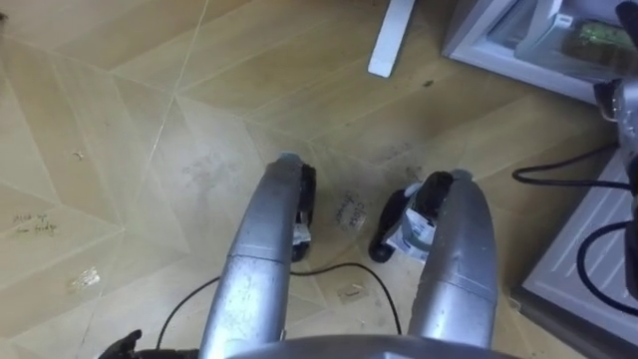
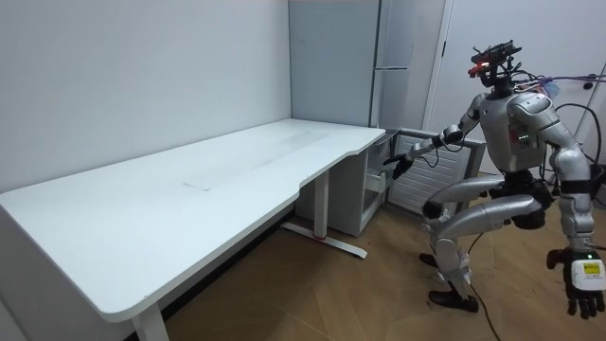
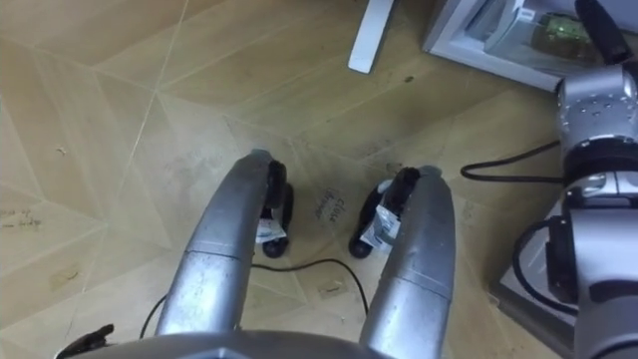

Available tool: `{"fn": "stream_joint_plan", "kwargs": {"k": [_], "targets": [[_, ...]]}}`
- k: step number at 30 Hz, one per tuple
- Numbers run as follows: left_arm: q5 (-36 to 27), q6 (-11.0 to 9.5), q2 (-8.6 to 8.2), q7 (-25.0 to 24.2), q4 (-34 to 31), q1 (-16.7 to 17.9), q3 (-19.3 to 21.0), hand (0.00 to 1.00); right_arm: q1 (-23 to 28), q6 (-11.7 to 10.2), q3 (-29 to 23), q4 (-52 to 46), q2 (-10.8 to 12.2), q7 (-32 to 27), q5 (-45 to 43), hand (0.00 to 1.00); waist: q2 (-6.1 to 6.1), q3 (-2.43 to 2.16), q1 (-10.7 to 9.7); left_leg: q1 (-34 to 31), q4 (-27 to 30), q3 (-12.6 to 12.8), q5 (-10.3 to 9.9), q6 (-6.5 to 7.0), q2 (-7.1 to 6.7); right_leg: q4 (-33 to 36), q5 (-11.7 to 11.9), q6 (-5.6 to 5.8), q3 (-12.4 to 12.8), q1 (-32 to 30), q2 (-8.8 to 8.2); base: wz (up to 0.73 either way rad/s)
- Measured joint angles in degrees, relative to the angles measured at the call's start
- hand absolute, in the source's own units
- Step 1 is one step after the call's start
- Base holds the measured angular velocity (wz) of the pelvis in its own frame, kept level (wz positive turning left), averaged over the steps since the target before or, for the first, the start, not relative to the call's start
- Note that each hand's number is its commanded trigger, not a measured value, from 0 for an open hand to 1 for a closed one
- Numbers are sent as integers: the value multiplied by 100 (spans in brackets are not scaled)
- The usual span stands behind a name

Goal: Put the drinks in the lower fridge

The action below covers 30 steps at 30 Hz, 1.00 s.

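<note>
We see the robot standing with knees bent just beside the lower fridge (image 1: pixel 469 40), whose door stands open, near the end of the white desk (image 2: pixel 189 189). The right hand (image 2: pixel 398 163) is stretched toward the fridge; its fingers are open. The left hand (image 2: pixel 579 284) hangs low at its side, fingers loose, holding nothing. A greenish item (image 1: pixel 590 36) lies inside the fridge; it is too blurred to tell whether it is a drink.

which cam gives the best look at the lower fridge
The room view: it takes in most of the lower fridge beside the desk, its door swung open and the right hand reaching toward it. Both eye views catch a corner of its open inside at their top right.
</note>
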Motion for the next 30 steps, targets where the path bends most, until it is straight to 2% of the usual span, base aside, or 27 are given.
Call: {"fn": "stream_joint_plan", "kwargs": {"k": [2,8,10,14,18,23,26,30], "targets": [[-159,-16,40,-2,0,32,-15,0,-2,0,56,0,-84,-75,4,0,7,4,77,24,48,-17,-19,18,10,61,-35,-35,-15,16,21,9],[-170,-37,55,-16,-17,94,-171,0,-124,-52,302,-16,-222,-137,6,0,43,22,246,35,269,-149,-82,-139,11,342,-241,-163,-89,56,13,5],[-166,-56,56,-24,-18,107,-203,0,-128,-73,364,-97,-241,-156,11,0,47,22,275,31,316,-181,-97,-183,14,392,-273,-214,-118,59,33,0],[-153,-108,62,-27,-18,178,-290,0,-191,-112,428,-217,-243,-166,28,0,61,22,283,31,368,-236,-117,-237,19,467,-346,-246,-145,68,60,0],[-146,-157,100,-31,-19,264,-344,0,-230,-237,433,-228,-245,-160,29,0,81,18,336,33,414,-313,-138,-272,39,489,-362,-258,-154,94,103,0],[-145,-169,188,-30,-26,359,-343,0,-230,-326,429,-267,-263,-169,29,0,83,20,367,62,428,-317,-159,-244,14,498,-381,-241,-154,139,84,1],[-145,-189,224,-30,-28,359,-343,0,-230,-328,430,-268,-263,-169,29,0,85,21,372,106,431,-315,-177,-237,2,519,-433,-193,-154,192,61,0],[-137,-240,248,7,-29,367,-343,0,-230,-330,430,-289,-263,-169,29,0,107,21,383,198,437,-311,-211,-246,1,529,-460,-199,-160,278,45,0]]}}
